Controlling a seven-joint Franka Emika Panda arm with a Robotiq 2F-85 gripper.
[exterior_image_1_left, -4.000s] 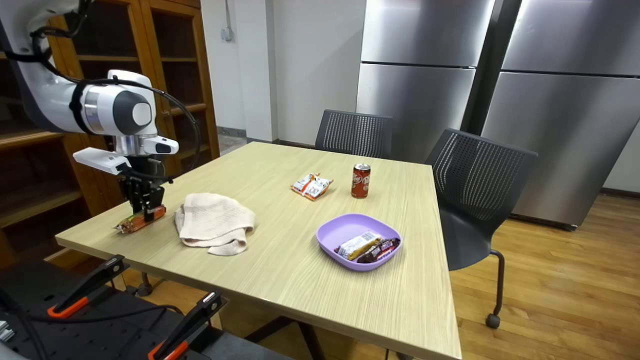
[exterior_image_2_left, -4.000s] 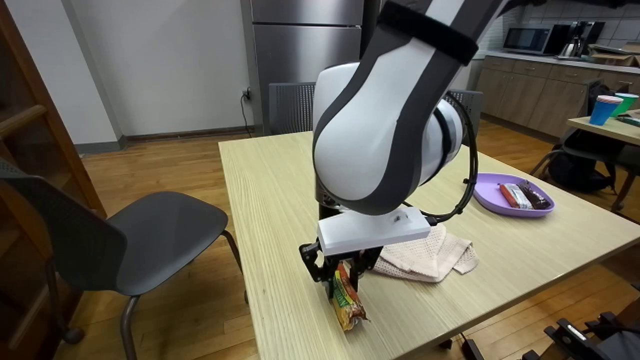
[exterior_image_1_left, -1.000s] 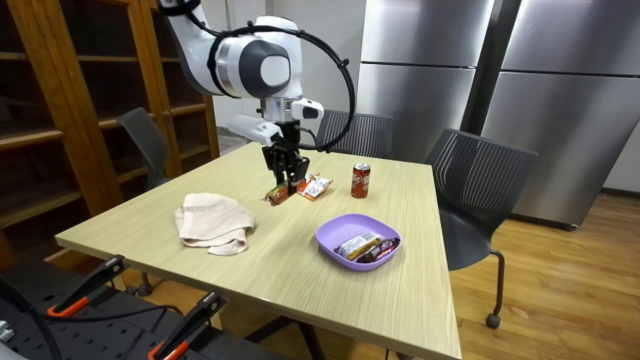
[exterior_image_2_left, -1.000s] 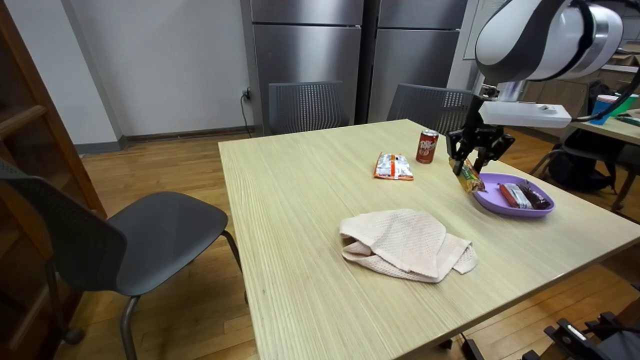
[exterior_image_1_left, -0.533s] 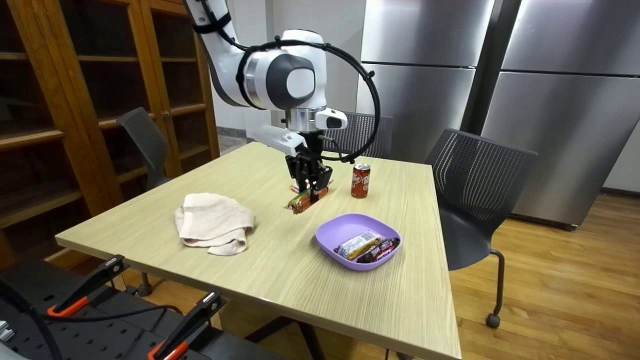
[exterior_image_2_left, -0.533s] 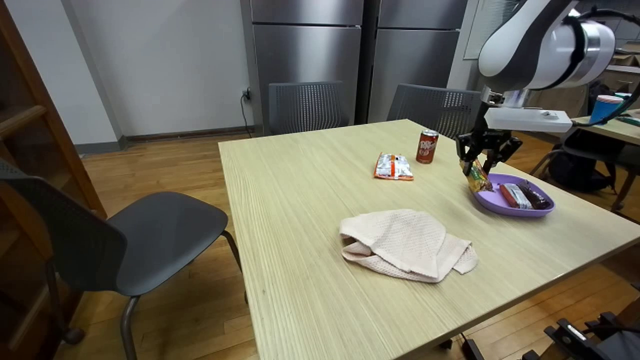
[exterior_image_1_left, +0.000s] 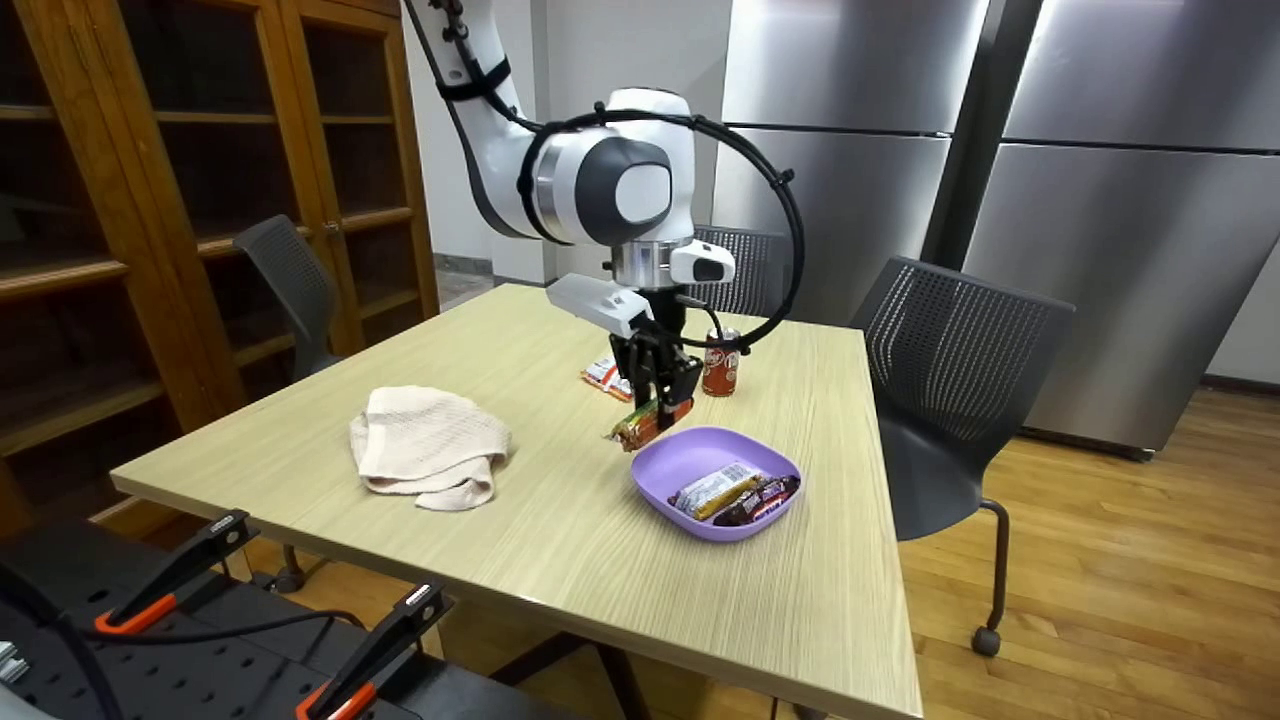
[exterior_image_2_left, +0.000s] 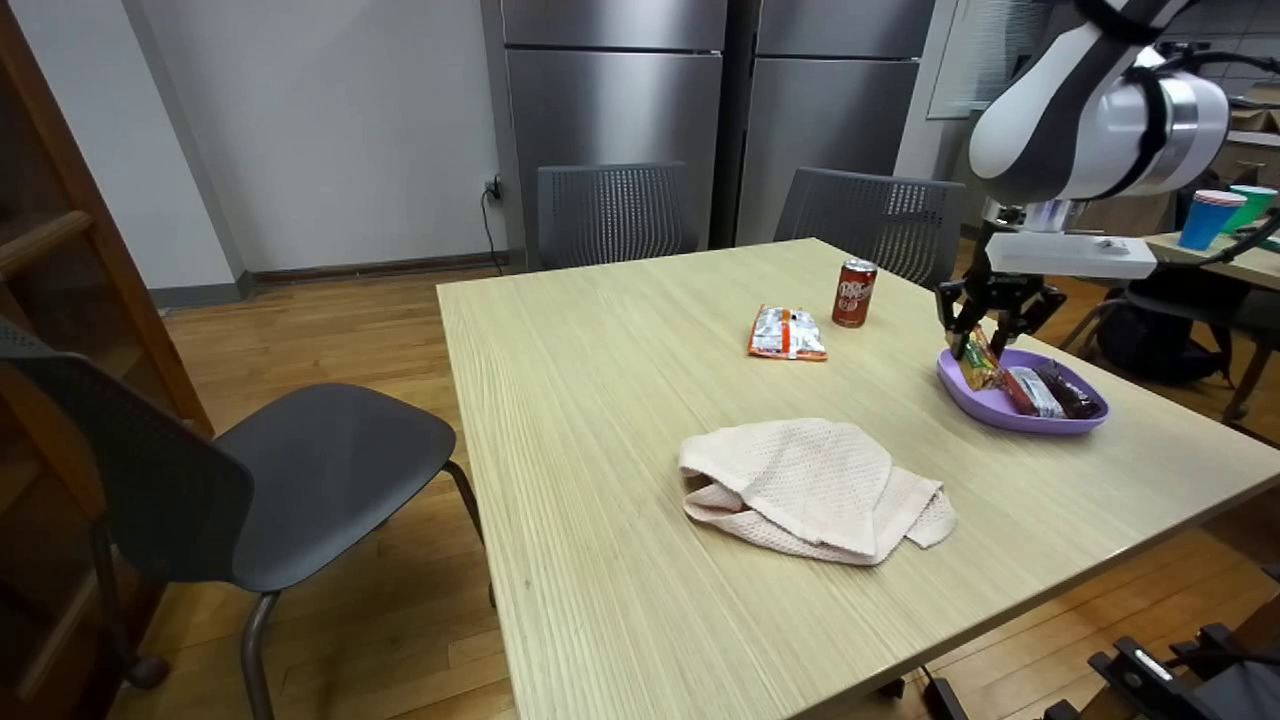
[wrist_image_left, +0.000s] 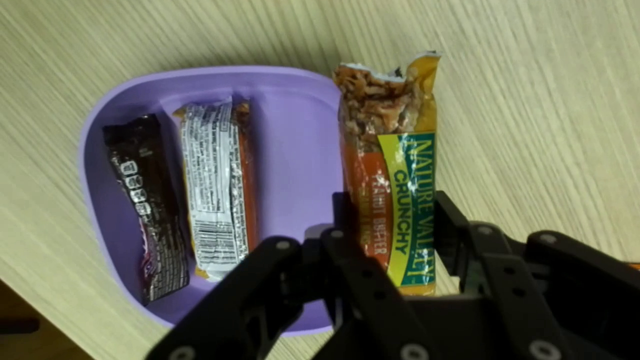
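Orange and green, the snack bar pinched in my gripper points toward the wrist view's twelve o'clock.

Steel refrigerators and wheeled chairs suggest an office break room.

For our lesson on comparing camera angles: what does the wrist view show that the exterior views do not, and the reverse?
Only the wrist view: readable lettering on the Nature Valley Crunchy peanut butter bar.
Only the exterior views: the Dr Pepper can, the beige cloth and the stainless-steel refrigerators.
Shared: that bar held by the gripper, the purple dish containing two wrapped bars, and the table.
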